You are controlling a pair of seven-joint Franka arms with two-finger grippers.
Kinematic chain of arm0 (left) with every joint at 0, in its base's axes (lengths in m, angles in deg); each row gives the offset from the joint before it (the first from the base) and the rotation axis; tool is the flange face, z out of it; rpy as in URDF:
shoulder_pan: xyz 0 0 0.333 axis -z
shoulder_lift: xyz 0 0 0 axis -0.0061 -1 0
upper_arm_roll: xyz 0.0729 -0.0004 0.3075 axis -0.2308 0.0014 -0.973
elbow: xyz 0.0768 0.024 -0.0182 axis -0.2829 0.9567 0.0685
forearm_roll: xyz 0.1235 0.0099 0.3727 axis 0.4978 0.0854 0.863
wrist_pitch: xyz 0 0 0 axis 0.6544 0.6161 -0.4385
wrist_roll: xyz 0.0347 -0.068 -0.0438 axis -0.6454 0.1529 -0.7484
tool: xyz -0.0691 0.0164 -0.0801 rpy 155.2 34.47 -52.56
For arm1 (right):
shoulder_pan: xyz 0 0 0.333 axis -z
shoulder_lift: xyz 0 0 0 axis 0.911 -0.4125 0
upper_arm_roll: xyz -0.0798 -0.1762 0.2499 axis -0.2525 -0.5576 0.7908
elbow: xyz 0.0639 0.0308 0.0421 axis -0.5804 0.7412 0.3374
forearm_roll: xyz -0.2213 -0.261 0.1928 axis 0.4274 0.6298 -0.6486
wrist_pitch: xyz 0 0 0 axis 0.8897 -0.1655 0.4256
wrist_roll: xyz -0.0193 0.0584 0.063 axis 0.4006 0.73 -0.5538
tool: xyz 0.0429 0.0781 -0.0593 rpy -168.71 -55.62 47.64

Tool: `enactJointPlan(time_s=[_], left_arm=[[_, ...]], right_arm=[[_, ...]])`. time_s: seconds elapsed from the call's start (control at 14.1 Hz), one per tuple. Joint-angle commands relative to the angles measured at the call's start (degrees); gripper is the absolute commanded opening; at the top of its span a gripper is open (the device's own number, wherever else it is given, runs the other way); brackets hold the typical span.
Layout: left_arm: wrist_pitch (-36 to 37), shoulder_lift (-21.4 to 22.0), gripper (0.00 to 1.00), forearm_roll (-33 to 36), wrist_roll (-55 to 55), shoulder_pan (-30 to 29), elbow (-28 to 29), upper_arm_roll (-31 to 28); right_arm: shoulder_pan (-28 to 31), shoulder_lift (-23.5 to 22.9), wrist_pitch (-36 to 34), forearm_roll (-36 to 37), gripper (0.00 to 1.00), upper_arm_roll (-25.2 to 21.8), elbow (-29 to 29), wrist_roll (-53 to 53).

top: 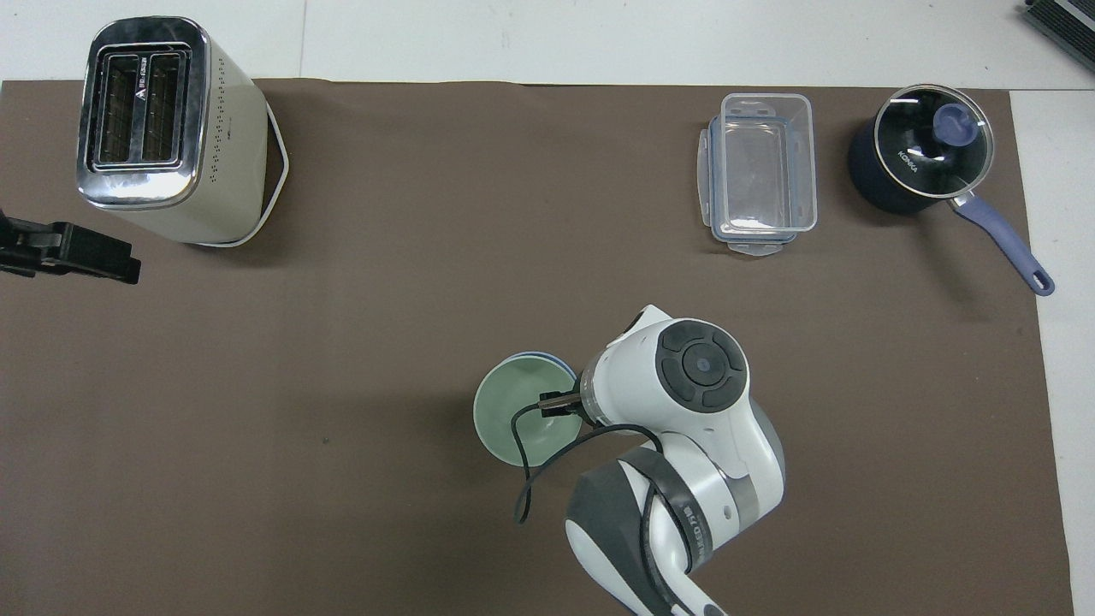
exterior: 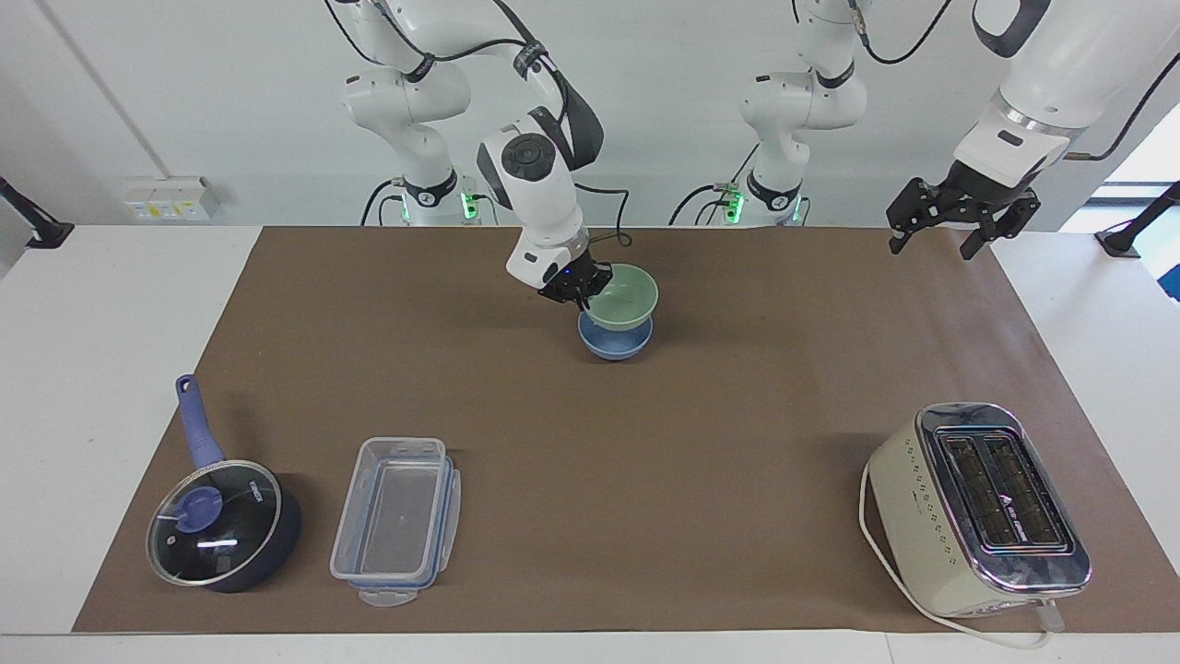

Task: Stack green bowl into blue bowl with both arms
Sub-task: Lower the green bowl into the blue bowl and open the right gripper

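My right gripper point(exterior: 581, 295) is shut on the rim of the green bowl point(exterior: 625, 297), on the side toward the right arm's end. The bowl hangs upright right over the blue bowl point(exterior: 616, 343), its base down at the blue rim; whether they touch I cannot tell. In the overhead view the green bowl point(top: 520, 412) covers nearly all of the blue bowl point(top: 547, 357), and the white wrist hides most of the right gripper point(top: 560, 404). My left gripper point(exterior: 929, 247) hangs open and empty over the mat's edge at the left arm's end, and the left gripper point(top: 85, 257) waits beside the toaster.
A cream toaster point(exterior: 977, 507) stands far from the robots at the left arm's end. A clear plastic container point(exterior: 396, 518) and a dark blue lidded saucepan point(exterior: 221, 526) sit far from the robots at the right arm's end. A brown mat point(exterior: 737, 415) covers the table.
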Motion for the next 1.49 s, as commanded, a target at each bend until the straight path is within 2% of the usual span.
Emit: enactJointPlan(time_s=[0.0, 0.78, 1.42], left_arm=[[-0.2, 1.3, 1.0, 1.2, 0.9, -0.7, 1.5, 0.5], [-0.1, 1.4, 1.0, 1.6, 0.9, -0.7, 1.4, 0.5], [0.0, 3.1, 1.0, 1.5, 0.9, -2.1, 4.0, 0.5]], right_arm=[[-0.4, -1.6, 2.2, -0.3, 0.0, -0.3, -0.2, 0.4], [-0.4, -1.8, 3.4, 1.6, 0.0, -0.3, 1.2, 0.1], [-0.4, -1.9, 4.0, 2.8, 0.0, -0.3, 1.3, 0.2]])
